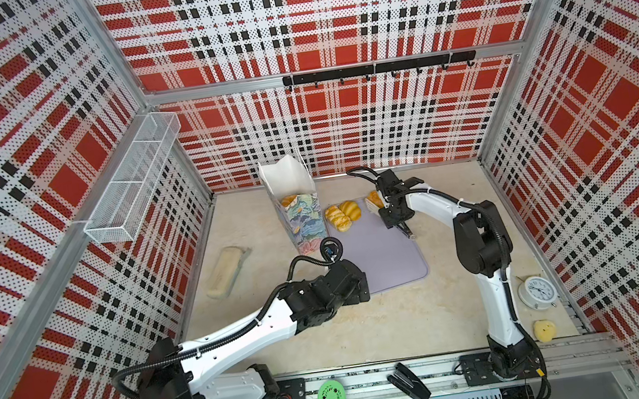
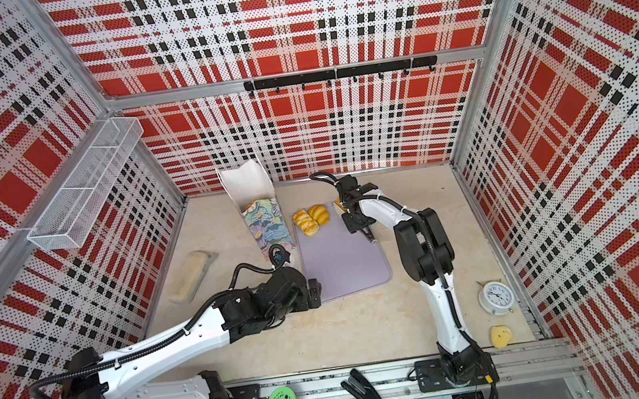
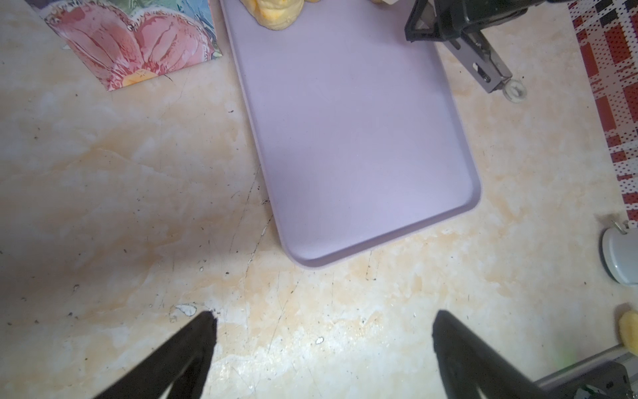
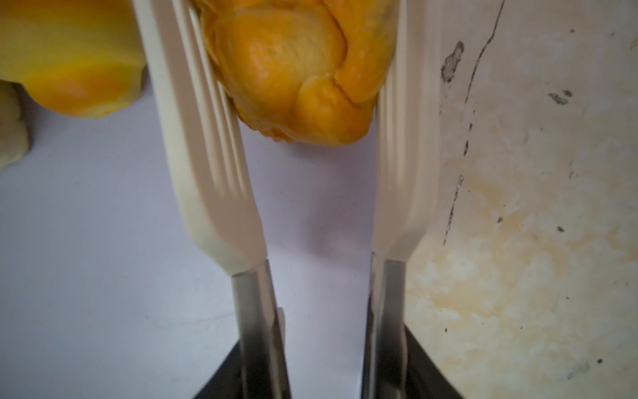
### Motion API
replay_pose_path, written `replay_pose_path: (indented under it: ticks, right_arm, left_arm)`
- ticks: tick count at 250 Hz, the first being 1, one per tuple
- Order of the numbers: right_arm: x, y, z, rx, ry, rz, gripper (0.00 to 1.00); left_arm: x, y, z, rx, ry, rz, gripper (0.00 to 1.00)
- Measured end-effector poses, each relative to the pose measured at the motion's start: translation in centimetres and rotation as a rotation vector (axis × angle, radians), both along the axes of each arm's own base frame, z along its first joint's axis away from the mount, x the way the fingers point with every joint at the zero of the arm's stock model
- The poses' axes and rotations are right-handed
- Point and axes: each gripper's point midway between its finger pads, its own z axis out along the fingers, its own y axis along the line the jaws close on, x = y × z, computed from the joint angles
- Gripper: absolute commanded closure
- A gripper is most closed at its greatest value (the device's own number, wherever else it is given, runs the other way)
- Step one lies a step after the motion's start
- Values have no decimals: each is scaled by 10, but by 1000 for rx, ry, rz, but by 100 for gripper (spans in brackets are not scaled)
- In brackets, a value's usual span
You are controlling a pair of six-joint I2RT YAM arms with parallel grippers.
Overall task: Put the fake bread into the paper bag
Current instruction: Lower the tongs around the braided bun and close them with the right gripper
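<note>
The right claw (image 4: 324, 383) was closed on the metal handles of a pair of white tongs (image 4: 214, 172). The tongs' two blades pressed against either side of an orange-brown piece of fake bread (image 4: 297, 69) at the far right end of the lavender tray (image 1: 384, 259). Whether that piece was lifted clear or rested on the tray could not be told. A huddle of golden rolls (image 1: 343, 216) lay touching one another at the tray's far left corner, near the tongs but apart from them. The paper bag (image 1: 304, 227) stood upright on the desk (image 1: 409, 323) just to the left of the tray, its mouth open and its white inside showing (one golden piece (image 1: 289, 200) could be seen down inside it in a top view). The left claw (image 3: 324, 331) was spread wide and held nothing. It hung over bare desk beside the tray's near corner, with the foot of the bag showing at the edge of its wrist view. Well away from all this, a pale beige block (image 1: 222, 272) lay near the left wall, and a white clock (image 1: 537, 291) and a small yellow lump (image 1: 544, 330) sat by the right wall.
</note>
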Motion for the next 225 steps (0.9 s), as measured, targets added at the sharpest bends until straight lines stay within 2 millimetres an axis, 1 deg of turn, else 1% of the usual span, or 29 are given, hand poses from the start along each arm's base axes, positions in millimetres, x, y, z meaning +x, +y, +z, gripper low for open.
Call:
replay_pose_path:
  ticks: [27,54,71,93,134,160,183,225]
  right_arm:
    - [-6,1,-5,10,18,13,51]
    - [-22,-2,-13,13,58,22,51]
    - [-31,-5,-14,16,76,25,51]
    - [-41,-7,-9,28,83,29,51]
    - [-53,-8,11,60,62,36,50]
    - [-60,-9,21,77,52,40,50]
    - [-69,-10,24,89,57,44,50]
    - [-82,-14,20,93,78,46,50]
  left_arm:
    - [0,0,0,-1,-1,1,1]
    - [0,0,1,-1,-2,1,1]
    - [0,0,1,-1,-3,2,1]
    - [1,0,2,-4,-5,2,1]
    - [3,-2,9,-16,-18,5,1]
    - [3,0,14,-26,-32,10,1]
    - [4,2,19,-34,-45,15,1]
    - [5,3,24,-41,-60,17,1]
